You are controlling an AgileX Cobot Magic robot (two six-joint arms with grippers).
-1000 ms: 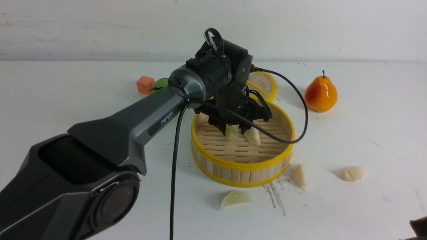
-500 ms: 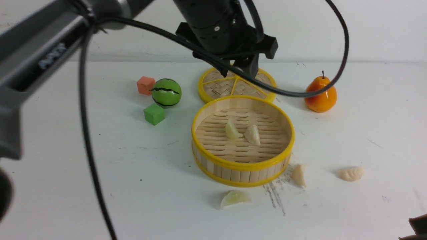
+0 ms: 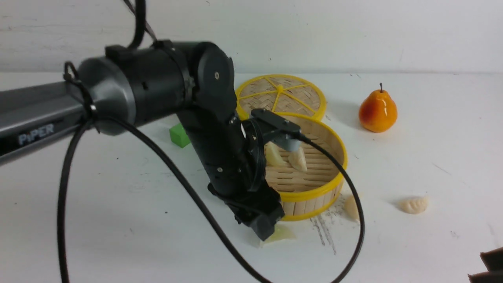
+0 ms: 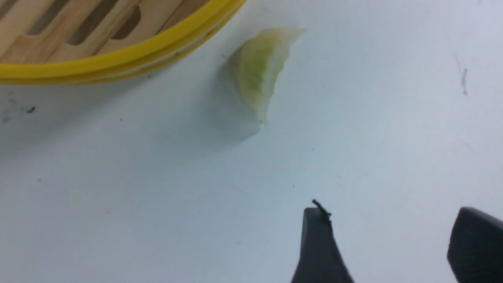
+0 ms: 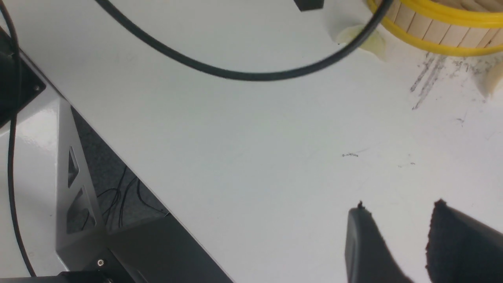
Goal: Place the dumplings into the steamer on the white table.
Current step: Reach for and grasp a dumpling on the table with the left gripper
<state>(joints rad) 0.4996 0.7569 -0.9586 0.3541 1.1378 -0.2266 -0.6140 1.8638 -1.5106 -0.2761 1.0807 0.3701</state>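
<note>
The steamer (image 3: 314,190) stands mid-table with two dumplings (image 3: 298,159) on its slatted floor. A greenish dumpling (image 3: 283,234) lies on the white table (image 3: 118,204) in front of it, partly behind my left gripper (image 3: 267,232). In the left wrist view this dumpling (image 4: 261,70) lies a short way beyond the gripper (image 4: 391,220), which is open and empty. Two more dumplings lie to the right, one near the steamer (image 3: 352,207) and one further off (image 3: 413,204). My right gripper (image 5: 399,210) is open and empty at the near right corner (image 3: 489,267).
The flat woven lid (image 3: 281,94) lies behind the steamer, and an orange pear (image 3: 378,112) stands at the back right. A green cube (image 3: 178,135) peeks out behind my left arm. The left arm's black cable (image 3: 188,188) loops over the table front. The right wrist view shows the table's near edge (image 5: 118,149).
My left arm rose out of the steamer, leaving two dumplings inside. It then swung down to the table in front of the steamer, by the greenish dumpling.
</note>
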